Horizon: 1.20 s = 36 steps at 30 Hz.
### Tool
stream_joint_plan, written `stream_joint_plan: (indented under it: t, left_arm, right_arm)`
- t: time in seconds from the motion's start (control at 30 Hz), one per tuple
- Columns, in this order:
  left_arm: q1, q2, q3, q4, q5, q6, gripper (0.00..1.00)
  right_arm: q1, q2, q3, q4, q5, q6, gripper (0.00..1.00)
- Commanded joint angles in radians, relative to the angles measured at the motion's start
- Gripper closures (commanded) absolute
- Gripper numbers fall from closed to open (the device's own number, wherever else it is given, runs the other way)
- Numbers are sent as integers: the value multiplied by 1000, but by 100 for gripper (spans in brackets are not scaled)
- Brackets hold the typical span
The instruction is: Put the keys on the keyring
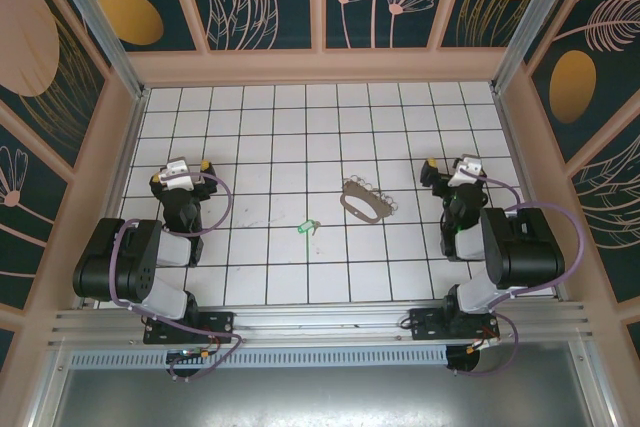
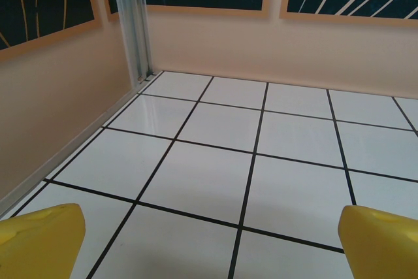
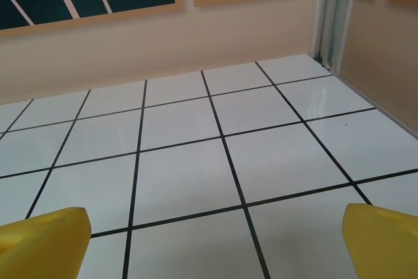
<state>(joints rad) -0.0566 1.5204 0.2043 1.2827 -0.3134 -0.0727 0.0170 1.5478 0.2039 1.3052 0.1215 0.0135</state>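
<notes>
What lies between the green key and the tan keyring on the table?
Bare white tiles, seen in the top view; the key and the keyring lie apart.

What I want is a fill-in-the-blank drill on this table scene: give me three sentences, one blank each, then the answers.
1. Seen from above, the green key lies to the ____ of the keyring, not touching it.
2. The left gripper and right gripper both stand ____, with nothing held.
3. The fingertips of the left gripper are coloured ____.
Missing words: left; open; yellow.
</notes>
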Motion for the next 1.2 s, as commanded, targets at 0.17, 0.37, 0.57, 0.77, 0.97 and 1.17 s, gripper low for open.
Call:
stream_joint_plan:
  t: [0.17,0.37,0.57,0.77,0.97,1.17]
  left_arm:
    - [8,-34,28,-28,10,-15,1]
    - [7,-196,151,-410,11,-25,1]
    - [-22,-358,182,-578,91,-141,1]
    - [-129,-339,359,-843,216,-287,1]
    - [-277,-293,400,-847,413,-328,1]
    - [-379,-356,309,-771,465,-435,1]
  right_arm:
    - [61,-165,-76,52,188,-34,1]
    - [139,-356,76,-303,240,-59,1]
    - [213,-434,276,-772,240,72,1]
    - [230,-431,376,-1088,61,221,1]
    - [234,-414,354,-1146,-97,314,1]
    - [241,-422,302,-1181,-191,367,1]
